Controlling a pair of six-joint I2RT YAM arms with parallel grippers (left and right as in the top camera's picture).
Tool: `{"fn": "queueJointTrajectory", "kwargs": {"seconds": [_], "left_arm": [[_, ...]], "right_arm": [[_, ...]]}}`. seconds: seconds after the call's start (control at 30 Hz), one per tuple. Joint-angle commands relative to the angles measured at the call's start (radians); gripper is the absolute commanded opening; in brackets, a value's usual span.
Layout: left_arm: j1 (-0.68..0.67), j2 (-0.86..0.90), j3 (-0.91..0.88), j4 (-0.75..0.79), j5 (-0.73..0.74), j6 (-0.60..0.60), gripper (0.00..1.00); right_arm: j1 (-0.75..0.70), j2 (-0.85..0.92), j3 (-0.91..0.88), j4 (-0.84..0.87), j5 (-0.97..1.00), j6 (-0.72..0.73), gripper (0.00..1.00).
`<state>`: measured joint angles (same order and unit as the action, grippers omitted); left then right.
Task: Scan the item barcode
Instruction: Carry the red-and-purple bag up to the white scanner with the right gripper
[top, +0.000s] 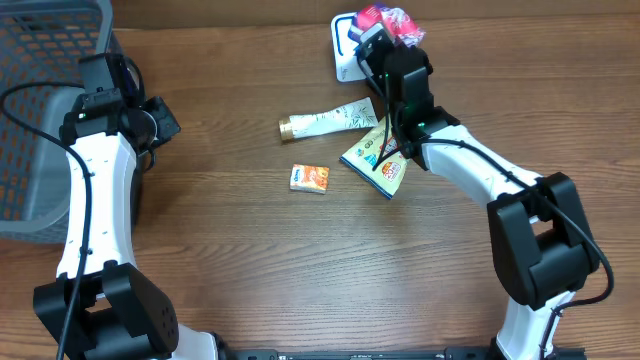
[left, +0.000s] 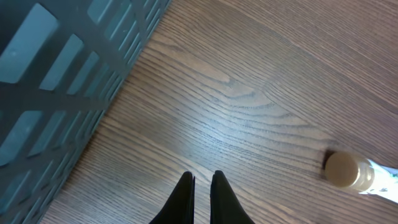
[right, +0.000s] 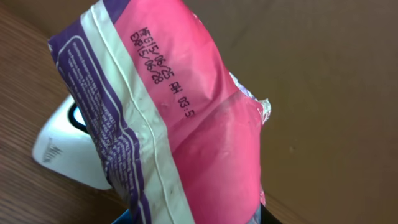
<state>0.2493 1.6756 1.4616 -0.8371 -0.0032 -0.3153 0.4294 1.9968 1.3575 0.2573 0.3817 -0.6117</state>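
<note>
Pink packet (right: 199, 124) is sitting pinched in the right hand (top: 384, 42), scanner (right: 62, 155) close beneath that hand; left hand (left: 203, 190) is hovering closed, empty.

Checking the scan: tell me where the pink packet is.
Overhead, far edge, right of centre: the pink packet sits in the right gripper above the white scanner.

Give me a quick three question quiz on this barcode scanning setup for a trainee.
1. True or false: the left gripper is holding an item.
2. Which item does the right gripper hold? A, the tube; B, the pink packet; C, the small orange box.
3. Fill in: the grey basket stands beside the ____ arm.
Key: 1 false; 2 B; 3 left.
</note>
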Motion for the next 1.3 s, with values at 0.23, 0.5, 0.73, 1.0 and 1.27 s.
{"fn": "queueJointTrajectory", "kwargs": {"seconds": [0.23,0.5,0.73,1.0,1.27], "left_arm": [[0.01,-0.025,0.023,0.012,-0.059,-0.006,0.05],[0.01,-0.025,0.022,0.012,-0.06,-0.006,0.04],[0.01,-0.025,0.022,0.012,-0.061,-0.002,0.04],[0.01,-0.025,0.022,0.011,-0.06,0.001,0.04],[0.01,-0.025,0.022,-0.003,-0.059,0.001,0.04]], "right_arm": [[0.057,0.132,0.026,0.181,0.032,-0.169,0.04],[0.058,0.16,0.026,0.265,0.035,-0.315,0.04],[0.058,0.207,0.026,0.277,0.027,-0.462,0.04],[0.064,0.238,0.026,0.338,0.04,-0.497,0.04],[0.069,0.234,0.026,0.336,0.191,-0.344,0.04]]}}
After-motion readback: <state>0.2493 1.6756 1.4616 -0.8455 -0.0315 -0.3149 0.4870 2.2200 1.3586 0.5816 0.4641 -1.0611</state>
